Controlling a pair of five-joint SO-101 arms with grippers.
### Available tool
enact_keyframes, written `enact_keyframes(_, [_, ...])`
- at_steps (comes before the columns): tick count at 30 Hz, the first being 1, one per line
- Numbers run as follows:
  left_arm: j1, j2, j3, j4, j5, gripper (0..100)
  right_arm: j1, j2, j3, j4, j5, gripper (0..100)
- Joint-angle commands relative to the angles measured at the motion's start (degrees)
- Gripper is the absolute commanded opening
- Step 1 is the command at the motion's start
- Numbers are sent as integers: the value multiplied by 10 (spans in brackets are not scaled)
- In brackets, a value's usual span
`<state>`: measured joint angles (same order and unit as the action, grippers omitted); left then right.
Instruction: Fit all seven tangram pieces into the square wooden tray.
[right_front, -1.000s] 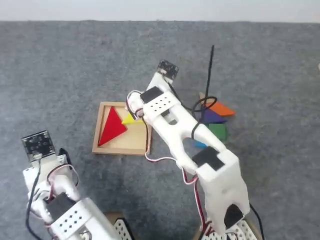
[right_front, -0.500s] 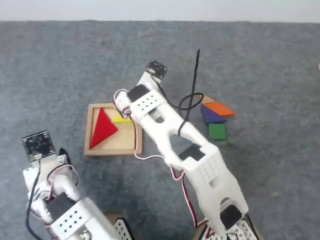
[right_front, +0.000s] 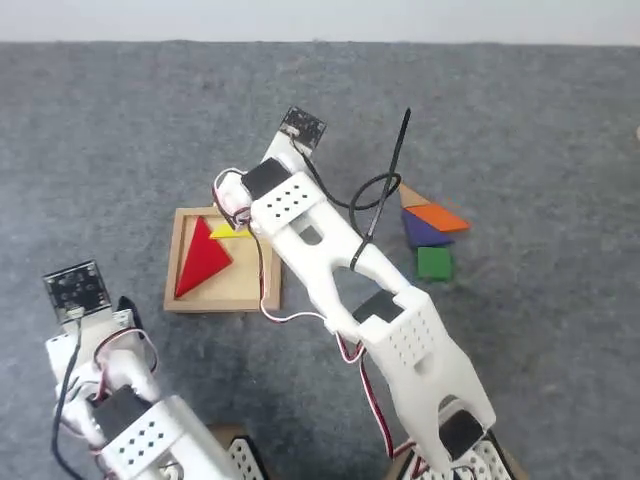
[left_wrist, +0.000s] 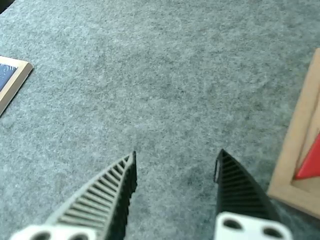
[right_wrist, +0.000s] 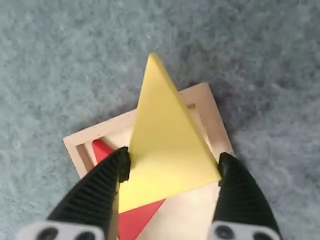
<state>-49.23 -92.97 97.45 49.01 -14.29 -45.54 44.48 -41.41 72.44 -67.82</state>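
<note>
The square wooden tray lies left of centre with a red triangle in it. My right gripper is shut on a yellow triangle, held over the tray's far corner with the red triangle below it. In the high view a bit of the yellow triangle shows beside the right arm. My left gripper stands open over bare carpet, the tray's edge close beside it.
Loose pieces lie right of the tray: an orange one, a purple one, a green square. A black cable loops over the right arm. A wood-edged board lies off to one side on the grey carpet.
The right arm swung left with the yellow triangle. The tray and its red triangle slid left with it. The left arm has not moved.
</note>
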Motion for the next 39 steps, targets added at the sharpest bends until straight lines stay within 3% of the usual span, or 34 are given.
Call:
enact_keyframes(1, [2, -6, -6, 3, 5, 245, -27, -18, -35, -19, -66, 154])
enact_keyframes(5, [2, -6, -6, 3, 5, 245, -46, -17, -35, -37, -156, 153])
enact_keyframes(12, [2, -6, -6, 3, 5, 245, -47, -16, -33, -52, -217, 152])
enact_keyframes(25, [2, -6, -6, 3, 5, 245, -42, 37, -36, -94, -238, 155])
enact_keyframes(39, [2, -6, -6, 3, 5, 245, -42, 44, -56, -72, -208, 155])
